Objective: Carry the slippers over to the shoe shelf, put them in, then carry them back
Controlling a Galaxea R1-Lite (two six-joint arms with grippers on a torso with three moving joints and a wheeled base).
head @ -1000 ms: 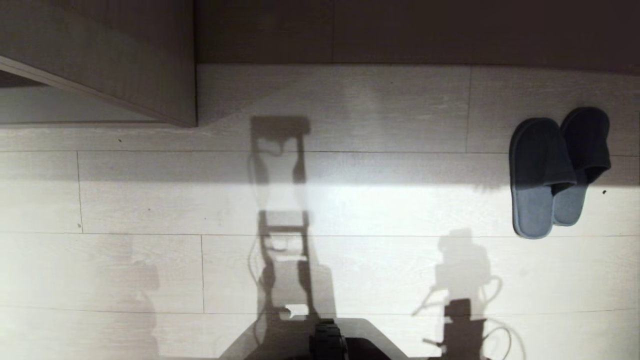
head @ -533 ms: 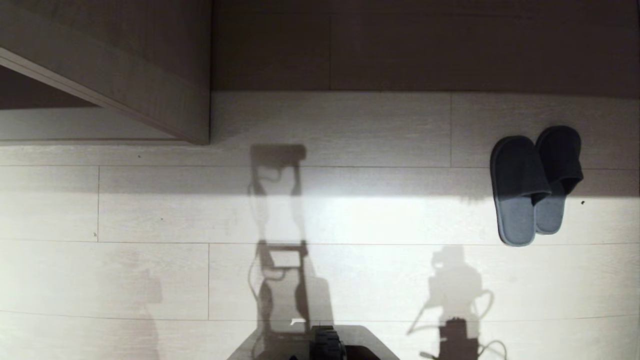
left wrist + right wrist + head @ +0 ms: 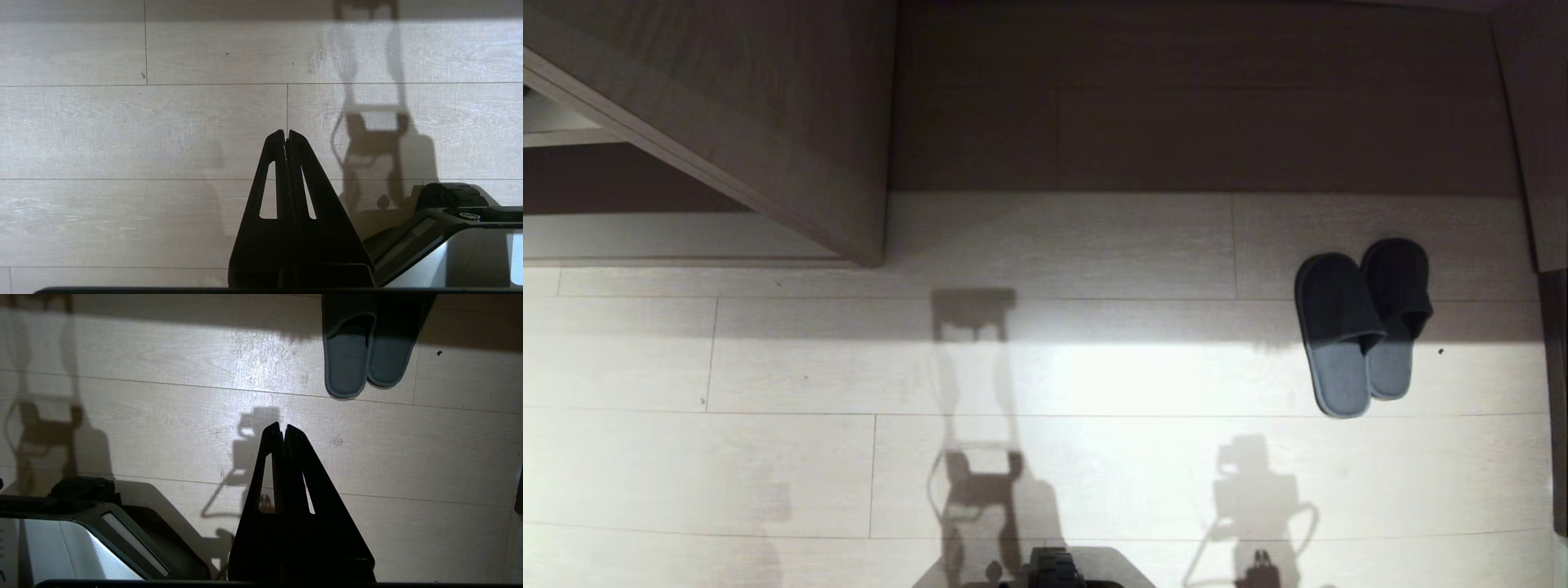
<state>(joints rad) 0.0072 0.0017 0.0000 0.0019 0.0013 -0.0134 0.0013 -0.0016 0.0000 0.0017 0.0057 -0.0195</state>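
The slippers (image 3: 1339, 331) lie side by side on the pale plank floor at the right, toes toward the furniture; they also show in the right wrist view (image 3: 347, 355), well ahead of the fingertips. My right gripper (image 3: 282, 426) hangs shut and empty above bare floor, short of the slippers. The left gripper (image 3: 286, 132) is also shut and empty over bare planks. Neither gripper appears in the head view. At the far left, a corner of the shoe shelf (image 3: 645, 237) shows as a dark opening over a pale base board.
A slanted wood-grain panel (image 3: 792, 122) bounds the shelf opening. Beside it a dark recess (image 3: 1176, 98) runs along the back, ending at an upright panel (image 3: 1523, 122) on the right. My base (image 3: 1058, 567) sits at the near edge, casting arm shadows on the floor.
The whole head view has shifted: the floor and slippers slid down and toward the centre and look smaller, with more furniture showing at the back. The slippers themselves have not moved.
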